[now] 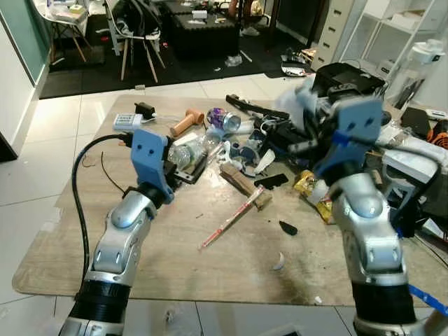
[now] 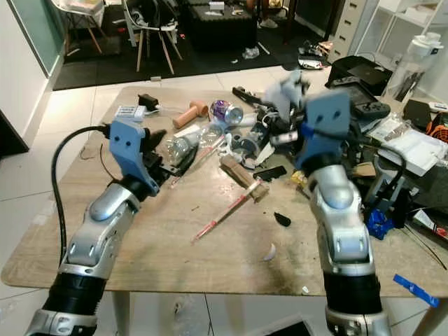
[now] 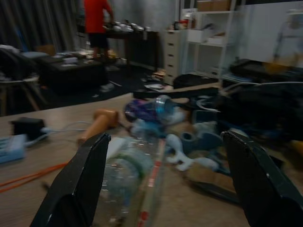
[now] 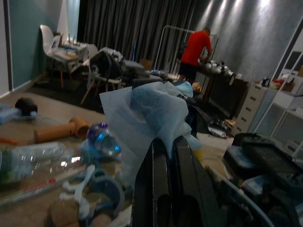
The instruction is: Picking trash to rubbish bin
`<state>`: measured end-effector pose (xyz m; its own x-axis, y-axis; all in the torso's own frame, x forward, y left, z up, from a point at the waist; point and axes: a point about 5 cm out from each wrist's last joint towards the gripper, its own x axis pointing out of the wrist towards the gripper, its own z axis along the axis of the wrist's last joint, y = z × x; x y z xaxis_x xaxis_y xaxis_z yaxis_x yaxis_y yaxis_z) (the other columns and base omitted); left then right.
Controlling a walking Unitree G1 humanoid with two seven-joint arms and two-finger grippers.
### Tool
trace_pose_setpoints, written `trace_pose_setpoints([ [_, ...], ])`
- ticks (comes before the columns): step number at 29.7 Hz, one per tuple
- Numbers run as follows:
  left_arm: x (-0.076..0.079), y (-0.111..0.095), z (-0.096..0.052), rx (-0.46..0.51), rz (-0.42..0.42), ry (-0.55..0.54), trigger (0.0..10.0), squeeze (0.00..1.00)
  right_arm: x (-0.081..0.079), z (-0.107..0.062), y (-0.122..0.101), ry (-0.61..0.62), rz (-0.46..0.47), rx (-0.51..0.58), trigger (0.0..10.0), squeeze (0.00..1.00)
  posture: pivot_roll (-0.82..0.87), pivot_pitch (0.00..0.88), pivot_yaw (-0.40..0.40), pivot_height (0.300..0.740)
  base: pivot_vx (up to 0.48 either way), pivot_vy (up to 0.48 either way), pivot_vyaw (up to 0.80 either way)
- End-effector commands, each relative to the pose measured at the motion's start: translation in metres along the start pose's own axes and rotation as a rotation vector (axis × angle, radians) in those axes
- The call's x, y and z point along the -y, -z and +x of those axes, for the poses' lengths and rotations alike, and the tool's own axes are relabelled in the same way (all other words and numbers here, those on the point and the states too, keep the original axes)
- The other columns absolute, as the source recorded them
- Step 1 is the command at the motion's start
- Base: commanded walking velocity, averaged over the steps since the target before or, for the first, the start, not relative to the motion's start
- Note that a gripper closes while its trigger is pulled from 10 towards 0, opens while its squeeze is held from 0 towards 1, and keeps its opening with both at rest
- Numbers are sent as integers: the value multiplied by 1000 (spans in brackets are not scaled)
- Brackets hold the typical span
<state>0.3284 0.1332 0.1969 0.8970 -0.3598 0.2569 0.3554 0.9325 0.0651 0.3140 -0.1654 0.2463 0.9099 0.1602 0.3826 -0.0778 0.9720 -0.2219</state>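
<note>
a: your right claw (image 4: 163, 156) is clamped on a crumpled tissue (image 4: 142, 118), fingers pressed together with the paper bunched just above the tips. it's lifted clear of the bench (image 1: 175, 238), above the heap of clutter.

b: why held so high?

a: i'd judge it's so the tissue won't snag on the pile below while you carry it off. no rubbish bin can be made out from here, so you'll have to turn and look for one.

b: and the left claw (image 3: 165, 189)?

a: spread wide, holding nothing, well above the bench. a clear plastic bottle (image 3: 125, 165) lies just ahead, below its fingers (image 3: 78, 189), with a purple can (image 1: 224, 119) a little further on and a wooden handle (image 1: 187, 122) off to the side.

b: so it's lined up for the bottle?

a: that's my reading. the fingers are above it but aren't touching it yet. there's also a person in a red top (image 4: 196, 47) well beyond the right claw, at the back of the room.
</note>
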Motion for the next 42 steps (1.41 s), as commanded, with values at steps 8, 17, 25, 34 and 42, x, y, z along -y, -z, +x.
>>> trace_pose_setpoints([
  [8,1,0,-2,16,3,-49,10000,0,-15,-6,8,-53,-15,6,10000,0,-84,81,-17,740,0,0,-550],
  [17,8,0,-2,25,16,-45,10000,0,-26,-5,10,-90,-31,19,10000,0,-75,86,-16,740,0,0,-800],
  [25,6,-1,-2,29,41,-46,10000,0,-30,-3,10,-103,-35,25,10000,0,-75,87,-19,740,0,0,-800],
  [34,3,-1,-2,32,47,-67,10000,0,-35,-6,13,-118,-31,21,10000,0,-77,90,-20,740,0,0,-800],
  [42,3,1,-4,23,48,-70,10000,0,-35,-8,20,-117,-26,-2,10000,0,-82,95,-11,740,0,0,-800],
])
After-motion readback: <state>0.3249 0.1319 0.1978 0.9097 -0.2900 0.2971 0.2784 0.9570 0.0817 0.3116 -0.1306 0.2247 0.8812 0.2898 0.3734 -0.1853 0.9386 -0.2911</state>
